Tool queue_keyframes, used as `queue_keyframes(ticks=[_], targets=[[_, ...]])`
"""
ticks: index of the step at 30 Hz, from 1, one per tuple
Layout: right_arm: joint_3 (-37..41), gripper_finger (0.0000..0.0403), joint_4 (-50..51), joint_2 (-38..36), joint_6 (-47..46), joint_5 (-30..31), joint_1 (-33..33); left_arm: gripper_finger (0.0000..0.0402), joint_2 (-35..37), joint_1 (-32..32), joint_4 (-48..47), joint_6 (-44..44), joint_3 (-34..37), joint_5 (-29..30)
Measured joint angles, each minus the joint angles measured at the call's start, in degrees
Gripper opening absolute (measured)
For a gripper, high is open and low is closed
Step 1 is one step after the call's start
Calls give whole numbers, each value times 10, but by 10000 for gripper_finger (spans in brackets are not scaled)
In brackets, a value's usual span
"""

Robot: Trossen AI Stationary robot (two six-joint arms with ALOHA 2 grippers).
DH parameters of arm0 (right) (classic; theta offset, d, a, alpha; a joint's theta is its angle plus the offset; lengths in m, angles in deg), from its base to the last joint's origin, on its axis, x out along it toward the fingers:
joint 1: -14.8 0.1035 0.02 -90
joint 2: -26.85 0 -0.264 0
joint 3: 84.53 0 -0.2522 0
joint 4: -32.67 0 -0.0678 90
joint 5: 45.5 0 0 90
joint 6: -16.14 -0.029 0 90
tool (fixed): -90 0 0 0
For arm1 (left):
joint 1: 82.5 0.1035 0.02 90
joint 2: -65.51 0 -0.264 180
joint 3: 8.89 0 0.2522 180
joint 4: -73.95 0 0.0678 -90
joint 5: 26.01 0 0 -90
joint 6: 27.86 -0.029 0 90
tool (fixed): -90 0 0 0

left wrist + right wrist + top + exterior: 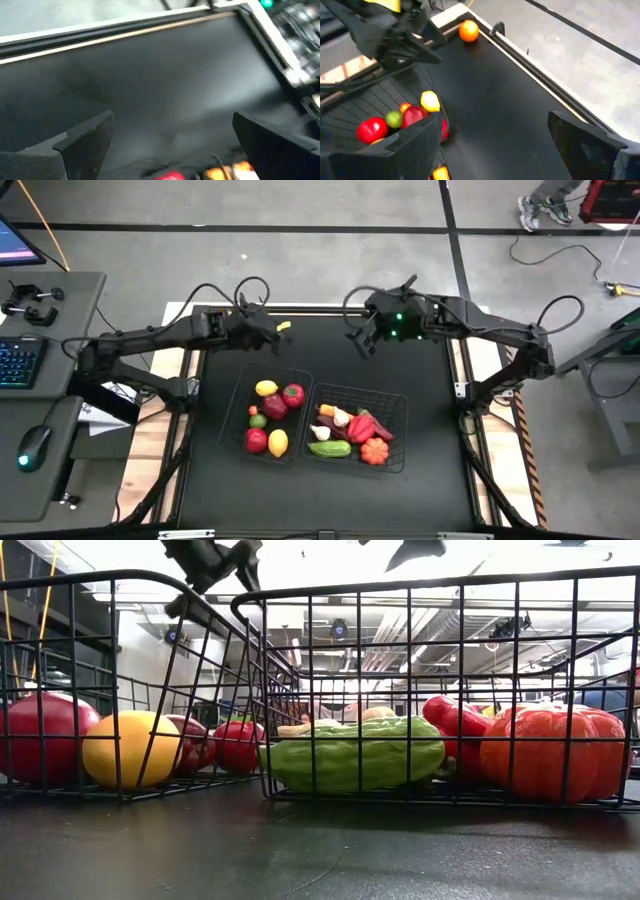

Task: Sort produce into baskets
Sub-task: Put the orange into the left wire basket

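Produce: nearly all lay in the two baskets at table centre; one orange (pixel 468 30) sat loose at the table's far edge, well apart from them.
High view, baskets: left basket (pixel 237 402) held lemons, apples and a small green fruit; right basket (pixel 400 412) held peppers, cucumber (pixel 330 448), pumpkin (pixel 375 451) and garlic.
High view, arms: left gripper (pixel 272 333) and right gripper (pixel 362 342) both hung above bare table behind the baskets, neither over produce.
Low view: lemon (pixel 131 748) and apples showed through the left mesh; cucumber and pumpkin through the right.
Left wrist view: fingers (pixel 85 140) stood wide apart, nothing between them, bare black table (pixel 160 100) ahead.
Right wrist view: fingers (pixel 417 142) spread wide and empty; the orange lay ahead, beyond the left arm.
Step in hand (judged): sorting close to done; the orange looked like the last piece out.
Next move (judged): one arm should reach the far edge, close on the orange, and carry it to the fruit basket, keeping clear of the other arm.
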State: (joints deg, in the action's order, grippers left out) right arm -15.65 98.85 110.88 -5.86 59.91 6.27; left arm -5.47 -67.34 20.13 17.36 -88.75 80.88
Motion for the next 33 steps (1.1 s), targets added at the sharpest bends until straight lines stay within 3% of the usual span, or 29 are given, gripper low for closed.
queue_keyframes(ticks=[5, 10, 14, 18, 24, 28, 33], targets=[[0, 353, -13, 0, 21, -18, -28, 395, -22, 86, -50, -5, 5, -22], [0, 353, -18, 0, 11, -20, -48, 395, -63, 237, -69, -83, 5, -76], [0, 353, -31, 0, -17, -19, -57, 395, -120, 358, -71, -139, -6, -110], [0, 353, -34, 0, -41, -10, -57, 395, -188, 434, -63, -161, -22, -116], [0, 353, -31, 7, -76, 9, -57, 395, -235, 479, -71, -128, -23, -96], [0, 353, -26, 18, -76, 11, -57, 395, -213, 476, -82, -128, -23, -20], [0, 353, -25, 39, -58, 9, -61, 395, -204, 473, -83, -152, -21, -1]])
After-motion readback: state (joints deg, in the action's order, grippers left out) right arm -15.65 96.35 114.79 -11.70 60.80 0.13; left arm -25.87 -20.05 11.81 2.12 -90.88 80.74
